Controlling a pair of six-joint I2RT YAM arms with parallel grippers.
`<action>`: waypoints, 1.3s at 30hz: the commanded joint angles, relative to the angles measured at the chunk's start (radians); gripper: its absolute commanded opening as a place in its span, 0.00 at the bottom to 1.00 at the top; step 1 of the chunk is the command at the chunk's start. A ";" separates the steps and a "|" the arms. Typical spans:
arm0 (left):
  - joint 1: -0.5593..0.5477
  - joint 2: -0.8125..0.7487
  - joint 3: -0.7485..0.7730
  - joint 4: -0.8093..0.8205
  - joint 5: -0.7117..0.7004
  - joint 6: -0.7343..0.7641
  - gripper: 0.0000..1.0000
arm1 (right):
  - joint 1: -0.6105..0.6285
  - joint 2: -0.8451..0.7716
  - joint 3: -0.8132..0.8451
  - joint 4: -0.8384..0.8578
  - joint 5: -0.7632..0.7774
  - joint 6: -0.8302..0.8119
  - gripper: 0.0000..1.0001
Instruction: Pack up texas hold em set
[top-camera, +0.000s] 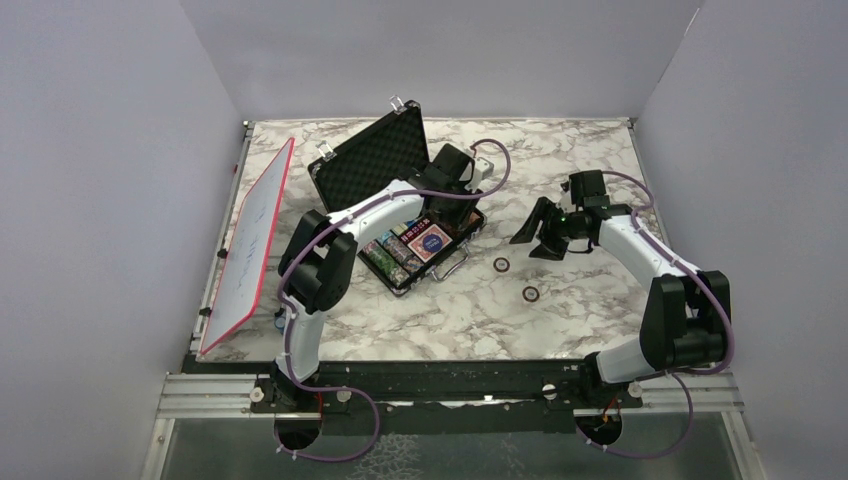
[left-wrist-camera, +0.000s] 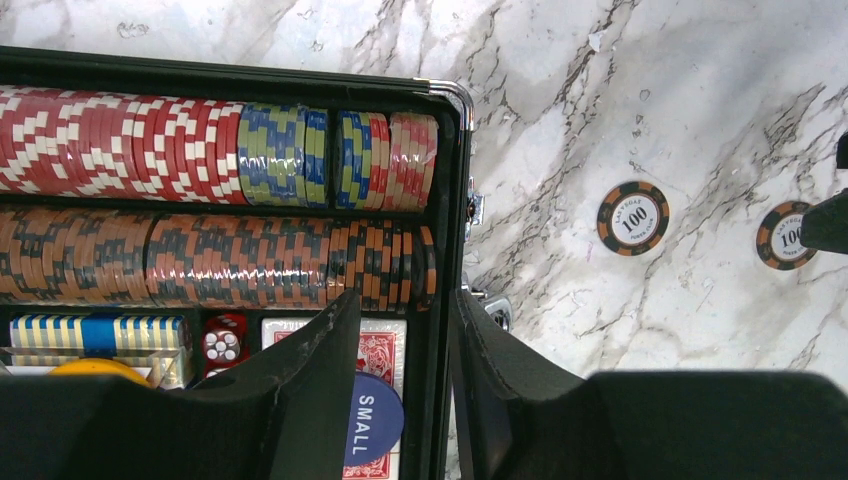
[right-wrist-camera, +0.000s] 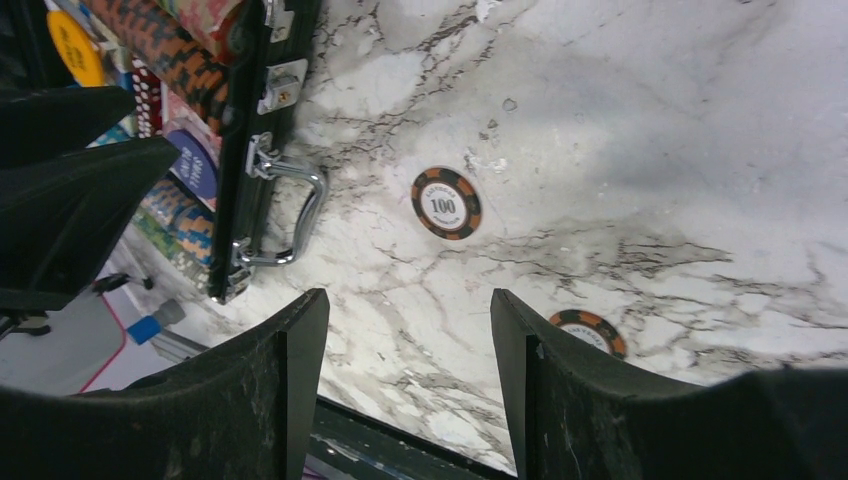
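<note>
The black briefcase (top-camera: 370, 160) lies open mid-table, its lid up and its metal handle (right-wrist-camera: 290, 215) facing the front. Its base holds rows of red-white chips (left-wrist-camera: 120, 145) and orange-black chips (left-wrist-camera: 200, 260), red-backed cards (left-wrist-camera: 385, 345), red dice (left-wrist-camera: 222, 340), a blue "SMALL" disc (left-wrist-camera: 375, 420) and a yellow disc (left-wrist-camera: 100, 368). Two loose orange-black "100" chips (top-camera: 501, 264) (top-camera: 530, 293) lie on the table right of the case. My left gripper (left-wrist-camera: 403, 300) is open and empty, one finger over the cards and one outside the case wall. My right gripper (right-wrist-camera: 408, 300) is open and empty above the table near the loose chips (right-wrist-camera: 446, 202).
A red-edged white board (top-camera: 250, 250) leans along the table's left side. A small blue-tipped tool (right-wrist-camera: 150, 328) lies by the white board's front end. Grey walls stand on three sides, and the arm mounting rail (top-camera: 450, 385) runs along the near edge.
</note>
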 joint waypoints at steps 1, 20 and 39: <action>-0.003 -0.027 0.027 0.001 -0.042 -0.001 0.41 | 0.011 0.032 0.055 -0.065 0.119 -0.081 0.63; -0.002 -0.449 -0.303 0.288 -0.159 -0.338 0.66 | 0.357 0.363 0.335 -0.267 0.531 -0.111 0.70; -0.002 -0.516 -0.425 0.326 -0.098 -0.403 0.70 | 0.372 0.454 0.236 -0.132 0.519 -0.065 0.43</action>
